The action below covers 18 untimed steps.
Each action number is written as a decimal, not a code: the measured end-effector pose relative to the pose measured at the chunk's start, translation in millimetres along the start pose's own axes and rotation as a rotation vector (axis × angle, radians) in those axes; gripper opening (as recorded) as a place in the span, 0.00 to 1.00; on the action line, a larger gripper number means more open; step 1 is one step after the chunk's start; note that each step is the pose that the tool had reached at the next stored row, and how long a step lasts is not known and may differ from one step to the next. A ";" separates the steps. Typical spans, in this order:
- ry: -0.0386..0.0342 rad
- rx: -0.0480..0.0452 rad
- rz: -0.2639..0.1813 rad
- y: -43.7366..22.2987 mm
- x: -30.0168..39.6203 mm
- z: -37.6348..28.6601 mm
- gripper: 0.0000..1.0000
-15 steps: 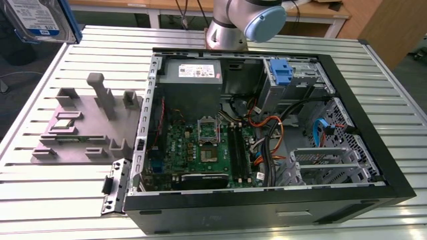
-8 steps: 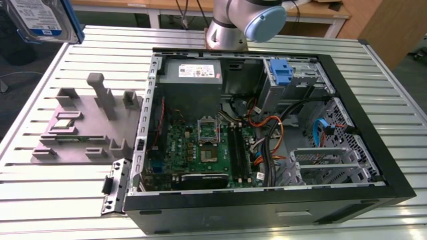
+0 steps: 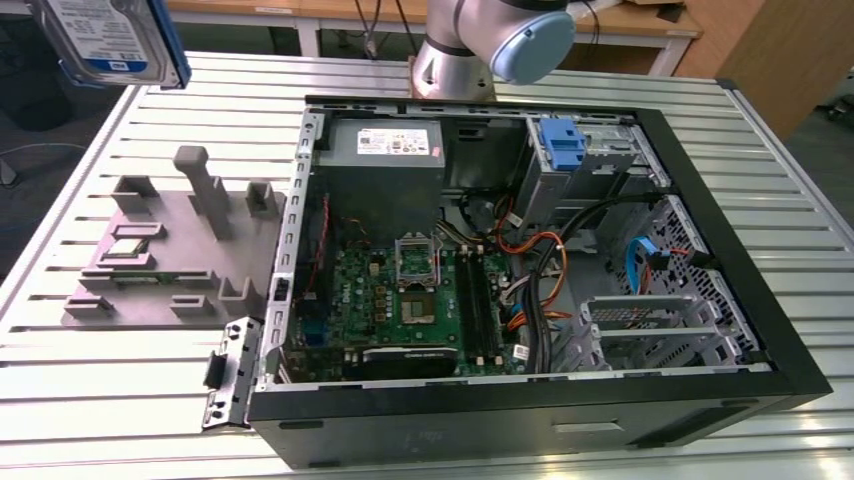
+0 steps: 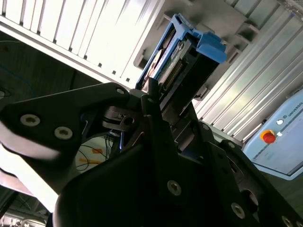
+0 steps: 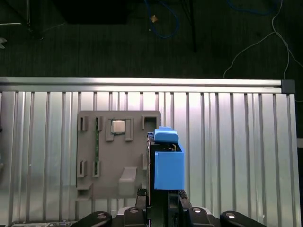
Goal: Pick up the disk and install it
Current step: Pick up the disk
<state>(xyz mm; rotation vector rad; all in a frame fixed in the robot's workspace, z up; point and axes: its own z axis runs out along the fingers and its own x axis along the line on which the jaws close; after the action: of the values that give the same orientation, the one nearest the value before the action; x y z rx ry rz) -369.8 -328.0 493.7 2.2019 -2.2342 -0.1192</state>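
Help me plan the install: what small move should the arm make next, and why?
Probably a sideways carry toward the open black computer case. The gripper is shut on the silver hard disk with blue rails, held above the grey plastic holder tray; the case stands at the exterior view's right of that tray.

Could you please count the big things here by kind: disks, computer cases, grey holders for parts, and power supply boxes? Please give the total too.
Disks: 1, the disk, held by the gripper.
Computer cases: 1, the open computer case.
Grey holders: 1, the grey holder beside the case.
Power supply boxes: 1, the power supply box inside the case.
Total: 4
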 end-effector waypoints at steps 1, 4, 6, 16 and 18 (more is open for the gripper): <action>0.0000 0.0000 0.000 -3.3 0.0 -0.2 0.35; 0.0000 0.0000 0.000 -13.6 -0.2 -0.7 0.35; 0.0000 0.0000 0.000 -20.8 -0.3 -1.0 0.35; 0.0000 0.0000 0.000 -58.0 -0.9 -2.7 0.35; 0.0001 -0.0002 0.000 -65.2 -1.0 -3.1 0.35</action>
<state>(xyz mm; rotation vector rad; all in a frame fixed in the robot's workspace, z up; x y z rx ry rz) -304.5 -327.9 493.2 2.2019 -2.2340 -0.1193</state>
